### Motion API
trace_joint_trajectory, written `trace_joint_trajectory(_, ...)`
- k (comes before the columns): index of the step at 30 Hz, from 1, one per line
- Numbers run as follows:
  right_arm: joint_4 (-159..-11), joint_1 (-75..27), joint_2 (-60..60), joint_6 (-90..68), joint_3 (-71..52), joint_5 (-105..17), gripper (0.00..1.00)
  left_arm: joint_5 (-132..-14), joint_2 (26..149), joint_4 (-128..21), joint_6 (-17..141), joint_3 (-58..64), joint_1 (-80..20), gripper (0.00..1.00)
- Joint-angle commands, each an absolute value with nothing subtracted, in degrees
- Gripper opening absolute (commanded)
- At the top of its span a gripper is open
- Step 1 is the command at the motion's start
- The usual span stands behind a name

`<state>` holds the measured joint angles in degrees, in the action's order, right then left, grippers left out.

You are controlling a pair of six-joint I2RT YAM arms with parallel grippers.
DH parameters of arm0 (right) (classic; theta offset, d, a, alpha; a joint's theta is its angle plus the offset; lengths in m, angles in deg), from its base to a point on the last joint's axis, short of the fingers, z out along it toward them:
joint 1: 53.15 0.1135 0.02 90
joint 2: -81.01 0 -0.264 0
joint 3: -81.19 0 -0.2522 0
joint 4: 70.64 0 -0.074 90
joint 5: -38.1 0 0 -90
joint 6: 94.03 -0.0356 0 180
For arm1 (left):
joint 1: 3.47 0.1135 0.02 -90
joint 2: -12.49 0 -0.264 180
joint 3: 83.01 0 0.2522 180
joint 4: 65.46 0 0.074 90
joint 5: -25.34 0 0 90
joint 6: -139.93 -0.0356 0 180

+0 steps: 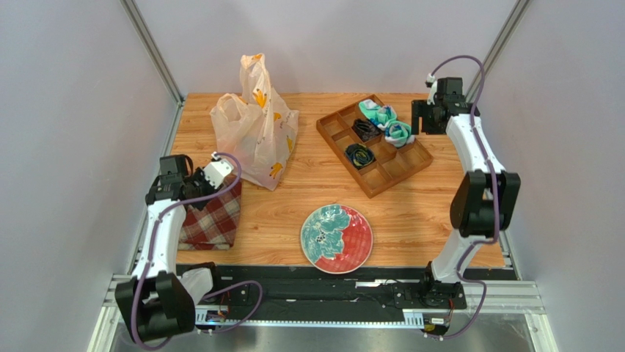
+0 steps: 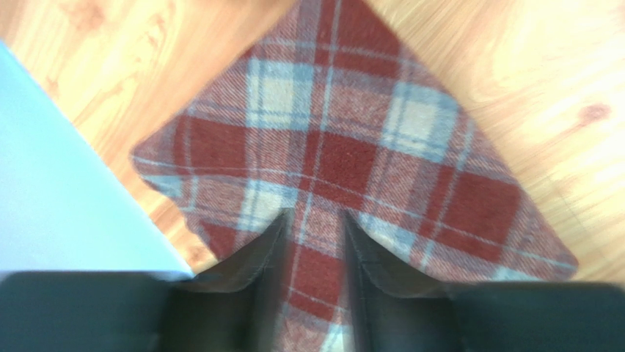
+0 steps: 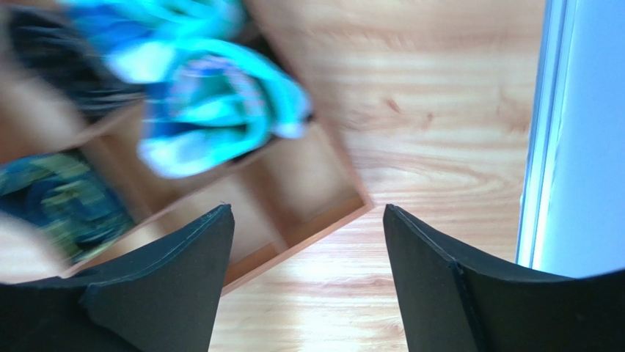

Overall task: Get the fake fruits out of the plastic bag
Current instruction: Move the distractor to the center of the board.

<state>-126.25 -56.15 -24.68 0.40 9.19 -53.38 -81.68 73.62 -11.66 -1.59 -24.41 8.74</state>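
The plastic bag point(image 1: 257, 125) stands crumpled at the back left of the table, cream-white with orange-yellow marks and its handles up. The fake fruits are hidden; none shows outside the bag. My left gripper point(image 1: 209, 180) hangs just left of the bag's near corner, above a red plaid cloth point(image 2: 352, 132). Its fingers point(image 2: 268, 242) stand a little apart, open, with only cloth showing between them. My right gripper point(image 3: 308, 209) is open and empty over bare wood beside the right end of a wooden tray point(image 3: 308, 183), far from the bag.
The plaid cloth point(image 1: 213, 220) lies at the left edge. A compartmented wooden tray point(image 1: 400, 165) at the back right holds teal rolled cloths point(image 1: 396, 132) and dark ones. A teal-and-red plate point(image 1: 337, 238) sits near the front middle. Walls close both sides.
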Motion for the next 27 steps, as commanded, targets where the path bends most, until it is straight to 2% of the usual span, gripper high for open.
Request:
trace_joint_trajectory(1,-126.93,-49.29,-10.93,5.62,5.32,-41.94,0.79,-89.18,66.12,-7.22,3.08,-21.62,8.84,0.55)
trace_joint_trajectory(2,-127.29,-48.23,-9.88,7.12,1.39,-38.40,0.79,-90.66,65.32,-7.05,4.83,-21.09,8.84,0.65)
trace_joint_trajectory(5,-131.06,-42.26,-8.46,11.17,-3.11,-30.82,0.72,-93.74,64.26,-7.39,10.44,-17.75,8.66,0.78)
trace_joint_trajectory(10,-129.05,-33.56,-9.33,8.02,-1.74,-27.73,0.72,-95.86,69.87,-12.48,27.04,-5.19,8.57,0.79)
trace_joint_trajectory(16,-127.99,-25.03,-18.71,5.02,14.87,-29.66,0.74,-91.56,82.44,-18.73,41.65,9.13,8.57,0.80)
trace_joint_trajectory(19,-128.61,-22.39,-23.30,6.51,16.03,-32.65,0.69,-93.21,89.99,-19.17,46.39,15.55,8.57,0.80)
trace_joint_trajectory(21,-128.26,-22.38,-27.60,5.82,15.68,-33.44,0.62,-95.50,95.18,-19.61,49.39,19.42,8.57,0.80)
trace_joint_trajectory(24,-128.26,-23.79,-32.09,4.85,15.15,-30.48,0.53,-104.63,101.25,-23.29,58.17,22.42,8.57,0.80)
trace_joint_trajectory(27,-128.78,-25.02,-35.25,4.84,15.67,-29.49,0.50,-111.06,105.56,-29.80,69.60,22.69,8.40,0.79)
